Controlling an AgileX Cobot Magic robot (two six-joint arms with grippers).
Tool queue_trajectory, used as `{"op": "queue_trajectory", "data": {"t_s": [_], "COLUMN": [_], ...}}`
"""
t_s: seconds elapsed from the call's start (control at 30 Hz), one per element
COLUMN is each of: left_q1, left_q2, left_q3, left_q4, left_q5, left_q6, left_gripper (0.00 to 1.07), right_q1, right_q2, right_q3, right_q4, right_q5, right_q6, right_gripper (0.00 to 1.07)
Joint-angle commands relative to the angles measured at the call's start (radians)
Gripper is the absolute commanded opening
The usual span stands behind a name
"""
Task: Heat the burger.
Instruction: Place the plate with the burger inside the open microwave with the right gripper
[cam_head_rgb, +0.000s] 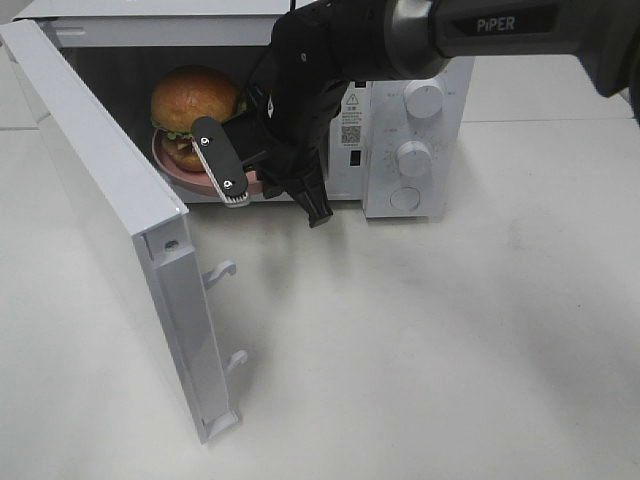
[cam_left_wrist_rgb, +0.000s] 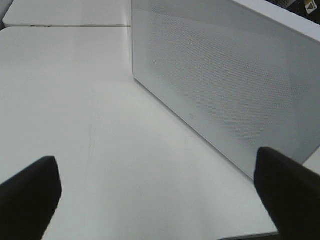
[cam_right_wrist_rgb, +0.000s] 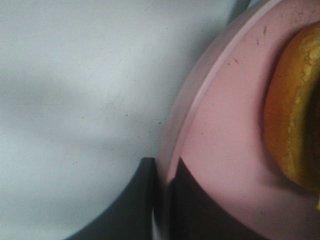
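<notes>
Exterior high: white tabletop (cam_head_rgb: 420, 350); right end effector (cam_right_wrist_rgb: 162, 197) pinching pink plate (cam_right_wrist_rgb: 220, 150) rim inside microwave (cam_head_rgb: 420, 150); left end effector (cam_left_wrist_rgb: 160, 195) spread.

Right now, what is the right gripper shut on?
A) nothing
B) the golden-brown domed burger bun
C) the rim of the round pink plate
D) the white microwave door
C: the right gripper pinches the rim of the round pink plate, clear of the burger.

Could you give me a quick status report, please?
Left gripper open beside white microwave door. Right gripper shut on round pink plate's rim. Golden-bun burger on plate, inside microwave. Nothing blocking.
</notes>
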Motion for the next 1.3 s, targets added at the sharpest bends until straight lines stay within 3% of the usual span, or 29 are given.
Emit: {"op": "queue_trajectory", "data": {"t_s": [0.03,0.5,0.7,0.87,1.17,1.3], "left_q1": [0.003,0.003,0.003,0.003,0.003,0.003], "left_q2": [-0.005,-0.005,-0.005,-0.005,-0.005,-0.005], "left_q3": [0.002,0.002,0.002,0.002,0.002,0.002], "left_q4": [-0.001,-0.001,-0.001,-0.001,-0.001,-0.001], "left_q5": [0.002,0.002,0.002,0.002,0.002,0.002], "left_q6": [-0.001,-0.001,-0.001,-0.001,-0.001,-0.001], "left_gripper": [0.98,0.98,0.98,0.98,0.98,0.98], "right_q1": [-0.002,-0.003,-0.003,-0.003,-0.003,-0.003], "right_q2": [0.034,0.172,0.205,0.228,0.229,0.226], "right_q3": [-0.100,-0.295,-0.329,-0.340,-0.340,-0.331], "right_q4": [-0.004,-0.025,-0.047,-0.052,-0.051,-0.051], "right_q5": [-0.009,0.023,0.019,0.012,0.039,0.063], "right_q6": [0.017,0.025,0.039,0.098,0.185,0.187], "right_gripper": [0.00,0.00,0.04,0.15,0.48,0.53]}}
